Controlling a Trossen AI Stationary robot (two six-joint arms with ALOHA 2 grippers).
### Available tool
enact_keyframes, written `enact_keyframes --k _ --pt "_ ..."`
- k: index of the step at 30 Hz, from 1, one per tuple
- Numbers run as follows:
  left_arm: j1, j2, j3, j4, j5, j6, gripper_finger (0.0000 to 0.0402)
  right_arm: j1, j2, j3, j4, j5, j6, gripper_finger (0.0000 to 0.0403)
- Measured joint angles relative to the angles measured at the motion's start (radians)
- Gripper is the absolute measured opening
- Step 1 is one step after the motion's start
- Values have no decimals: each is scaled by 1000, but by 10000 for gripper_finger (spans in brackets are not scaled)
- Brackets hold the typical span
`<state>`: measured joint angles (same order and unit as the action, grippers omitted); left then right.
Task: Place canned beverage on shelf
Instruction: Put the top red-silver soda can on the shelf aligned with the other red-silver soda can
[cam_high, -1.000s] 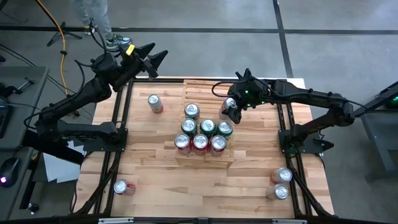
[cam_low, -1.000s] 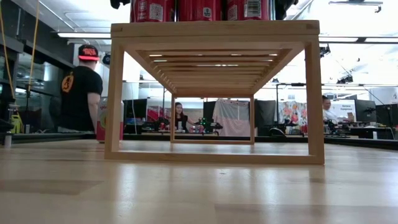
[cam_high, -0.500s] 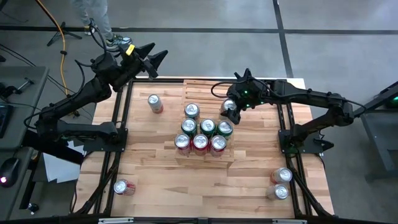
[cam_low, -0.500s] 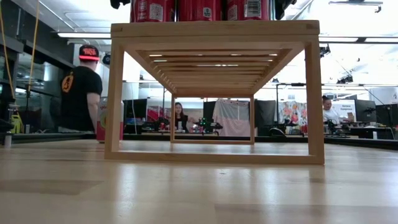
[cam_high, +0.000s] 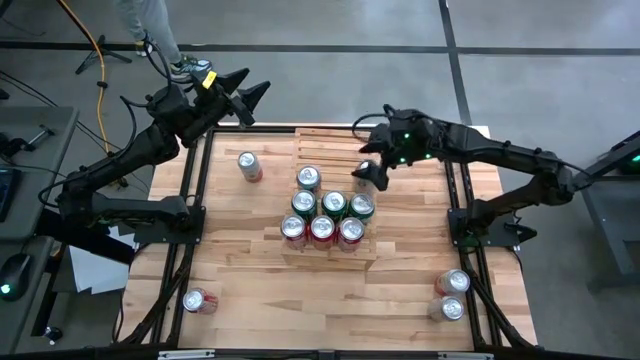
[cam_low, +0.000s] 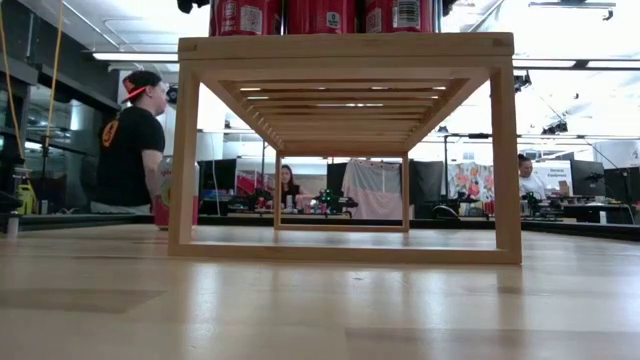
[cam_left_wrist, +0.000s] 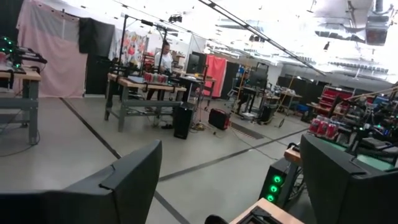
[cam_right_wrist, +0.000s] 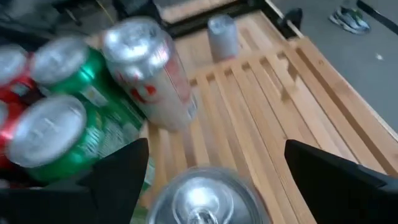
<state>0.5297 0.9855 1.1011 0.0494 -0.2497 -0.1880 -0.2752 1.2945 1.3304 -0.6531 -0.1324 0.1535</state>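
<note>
The shelf (cam_high: 322, 142) is a pale-wood slat rack at the table's middle, and its frame fills the low view (cam_low: 345, 150). Several red and green cans (cam_high: 321, 218) stand on its flat top. A silver-topped can (cam_high: 366, 176) stands upright on the slats at the shelf's right side. My right gripper (cam_high: 374, 167) is open, with one finger on either side of this can (cam_right_wrist: 205, 194), and comes at it from the far right. I see no finger touching it. My left gripper (cam_high: 250, 94) is open and empty beyond the table's far left corner.
Loose cans lie on the table at the far left (cam_high: 248, 165), the near left (cam_high: 198, 300) and the near right (cam_high: 452, 284). Bare slats (cam_right_wrist: 273, 106) lie on the far side of the cans. A person (cam_high: 150, 25) stands beyond the far edge.
My right gripper has drawn back a little toward the table's far right. The silver-topped can has stayed upright on the shelf, about where it was.
</note>
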Motion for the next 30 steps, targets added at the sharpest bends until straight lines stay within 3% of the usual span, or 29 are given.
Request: enact_keyframes --k 3,7,14,18,21,24,27,30 --pt "0 0 0 0 0 4 294 -27 -23 0 33 -54 3 363" --pt "0 0 0 -1 0 34 294 -57 -54 0 46 -44 3 363" --pt "0 0 -3 -63 2 79 283 -114 -131 0 -63 107 -8 335" --pt "13 -4 -75 -62 4 55 215 -142 -174 -3 -199 193 -3 275" --pt "24 -7 -188 15 22 -2 118 -151 -191 -3 -267 209 -2 210" --pt "33 -14 -326 197 110 -67 23 -150 -198 -3 -300 208 -25 124" --pt "40 -24 -450 386 206 -148 15 -151 -201 -14 -316 203 -76 30" --pt "40 -57 -524 486 309 -193 3 -162 -249 -124 -247 200 -77 19"
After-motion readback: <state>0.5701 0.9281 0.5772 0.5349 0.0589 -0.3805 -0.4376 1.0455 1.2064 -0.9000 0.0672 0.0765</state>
